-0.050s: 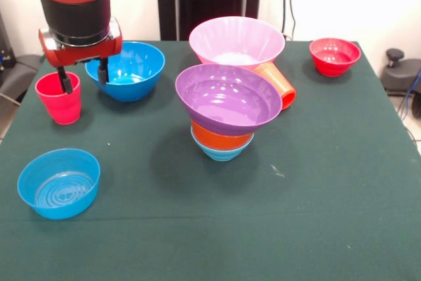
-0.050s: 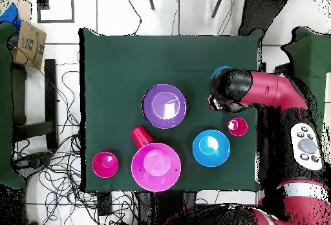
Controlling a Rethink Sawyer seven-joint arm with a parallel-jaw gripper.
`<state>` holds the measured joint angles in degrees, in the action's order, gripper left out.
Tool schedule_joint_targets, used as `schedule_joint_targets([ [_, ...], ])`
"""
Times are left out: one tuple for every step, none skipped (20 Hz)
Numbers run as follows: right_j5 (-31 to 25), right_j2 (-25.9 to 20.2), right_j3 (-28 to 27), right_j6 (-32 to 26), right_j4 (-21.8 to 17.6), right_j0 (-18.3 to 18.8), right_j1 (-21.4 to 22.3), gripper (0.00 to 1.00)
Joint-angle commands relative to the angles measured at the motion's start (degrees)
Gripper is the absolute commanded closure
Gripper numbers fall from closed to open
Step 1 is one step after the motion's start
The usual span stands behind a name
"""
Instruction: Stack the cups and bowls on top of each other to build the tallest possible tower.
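My gripper (image 1: 83, 78) stands open at the pinkish-red cup (image 1: 58, 99), which is upright at the left. One finger (image 1: 66, 82) hangs in front of the cup and the other in front of the deep blue bowl (image 1: 131, 70). In the middle stands the tower: a purple bowl (image 1: 227, 100) tilted on an orange bowl (image 1: 220, 136), which is nested in a light-blue bowl (image 1: 220, 153). Behind the tower, the orange-red cup (image 1: 279, 83) lies on its side against the large pink bowl (image 1: 237, 41). From above, the arm (image 2: 249, 90) partly covers the blue bowl at the front left.
A small blue bowl (image 1: 59, 182) sits near the front left corner of the green table (image 1: 329, 195). A small red bowl (image 1: 335, 55) is at the back right. Cables and a cardboard box (image 2: 29, 41) lie on the floor around the table.
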<state>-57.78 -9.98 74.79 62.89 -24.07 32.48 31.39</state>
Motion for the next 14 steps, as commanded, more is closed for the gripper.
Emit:
schedule_joint_targets([
  [-2.13,0.81,3.2,6.5,-0.68,-2.39,-2.18,0.0],
  [-1.95,1.13,3.35,7.27,-0.48,-2.59,-2.32,0.0],
  [-1.76,1.46,3.5,8.05,-0.28,-2.78,-2.47,0.0],
  [-1.36,1.73,3.52,8.77,-0.08,-2.92,-2.93,0.0],
  [-1.18,2.01,3.29,9.37,0.05,-3.17,-3.4,0.0],
  [-0.67,2.38,2.8,10.65,0.28,-3.57,-4.31,0.0],
  [-0.16,2.76,2.32,11.93,0.51,-3.97,-5.22,0.0],
  [0.29,3.03,2.23,12.72,0.8,-4.2,-5.83,0.0],
  [0.73,3.3,2.15,13.51,1.1,-4.42,-6.45,0.0],
  [1.25,3.47,2.68,13.83,1.42,-4.4,-6.62,0.0],
  [1.59,3.64,2.53,14.33,1.69,-4.5,-7.22,0.0],
  [2.17,3.99,2.66,15.18,1.87,-4.7,-7.61,0.0],
  [2.42,4.27,2.35,15.85,1.97,-4.87,-8.16,0.0],
  [3.14,4.71,2.46,16.88,2.03,-4.99,-8.61,0.0],
])
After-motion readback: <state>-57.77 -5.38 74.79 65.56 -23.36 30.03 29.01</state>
